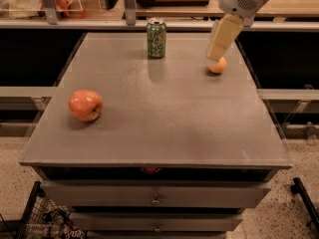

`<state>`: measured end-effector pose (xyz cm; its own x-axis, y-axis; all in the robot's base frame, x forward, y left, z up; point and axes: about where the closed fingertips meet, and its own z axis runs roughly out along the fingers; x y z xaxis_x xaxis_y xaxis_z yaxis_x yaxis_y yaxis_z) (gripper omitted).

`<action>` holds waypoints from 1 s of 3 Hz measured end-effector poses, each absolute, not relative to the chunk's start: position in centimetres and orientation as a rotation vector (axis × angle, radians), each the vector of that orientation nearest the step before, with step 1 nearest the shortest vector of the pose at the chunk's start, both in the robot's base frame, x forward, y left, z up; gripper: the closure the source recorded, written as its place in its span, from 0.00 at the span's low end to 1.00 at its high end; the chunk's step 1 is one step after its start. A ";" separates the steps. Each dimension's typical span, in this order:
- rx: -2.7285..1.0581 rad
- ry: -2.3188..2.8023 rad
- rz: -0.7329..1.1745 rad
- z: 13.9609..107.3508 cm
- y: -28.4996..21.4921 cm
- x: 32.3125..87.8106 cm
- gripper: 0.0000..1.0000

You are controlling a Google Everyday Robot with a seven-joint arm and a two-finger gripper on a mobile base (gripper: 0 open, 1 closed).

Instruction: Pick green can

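Note:
The green can (156, 38) stands upright near the far edge of the grey table (159, 133), with pale markings and a silver top. My gripper (215, 56) hangs from the white arm at the upper right, above the table and to the right of the can, just over a small orange fruit (218, 65). It is well apart from the can and holds nothing that I can see.
A red apple (85, 105) lies on the left side of the table. Drawers sit below the table's front edge. A shelf with bags and posts runs behind the table. A wire basket (45, 218) stands on the floor at the lower left.

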<state>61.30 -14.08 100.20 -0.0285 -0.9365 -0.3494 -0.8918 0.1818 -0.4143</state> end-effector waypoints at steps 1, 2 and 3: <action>-1.660 1.915 -0.033 98.3 -11.8 65.7 0.00; -1.567 1.947 0.114 95.4 -9.3 69.6 0.00; -1.570 1.954 0.125 94.6 -9.2 70.0 0.00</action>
<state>69.97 -9.23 94.61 -0.0996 -0.8505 -0.5165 -0.9094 0.2885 -0.2997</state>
